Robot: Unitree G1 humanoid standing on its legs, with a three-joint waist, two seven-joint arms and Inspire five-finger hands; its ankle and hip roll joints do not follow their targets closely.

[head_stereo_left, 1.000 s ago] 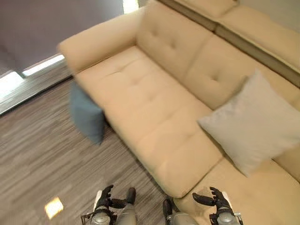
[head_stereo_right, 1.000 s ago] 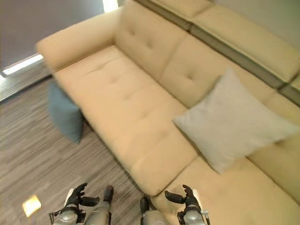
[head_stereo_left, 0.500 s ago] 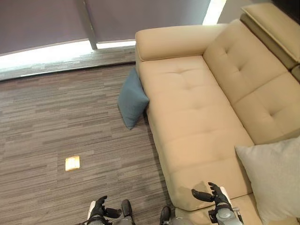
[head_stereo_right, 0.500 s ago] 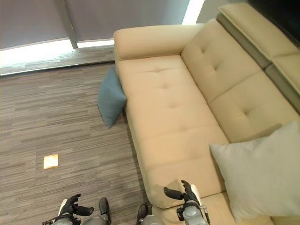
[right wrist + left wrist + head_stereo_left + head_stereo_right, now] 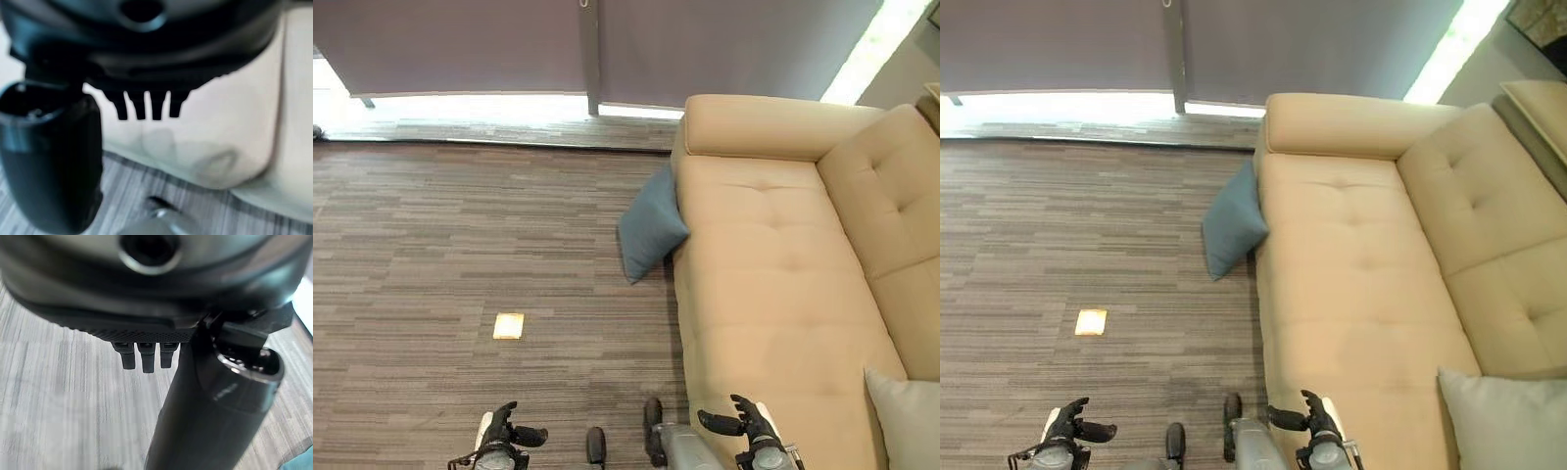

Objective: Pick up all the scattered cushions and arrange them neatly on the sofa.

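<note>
Both hands empty and loosely spread, left hand (image 5: pixel 499 438), right hand (image 5: pixel 744 431); I am judging I should step close to the blue cushion (image 5: pixel 649 227) leaning on the floor (image 5: pixel 460 245) against the sofa (image 5: pixel 773 294), gripping two-handed.

I see a blue-grey cushion (image 5: pixel 650 225) standing on one corner on the floor (image 5: pixel 460 245), tilted and leaning against the front edge of the beige sofa (image 5: pixel 773 284), near the armrest end. I note a light grey cushion (image 5: pixel 1508 421) lying on the sofa seat at its other end, partly cut off by the frame.
</note>
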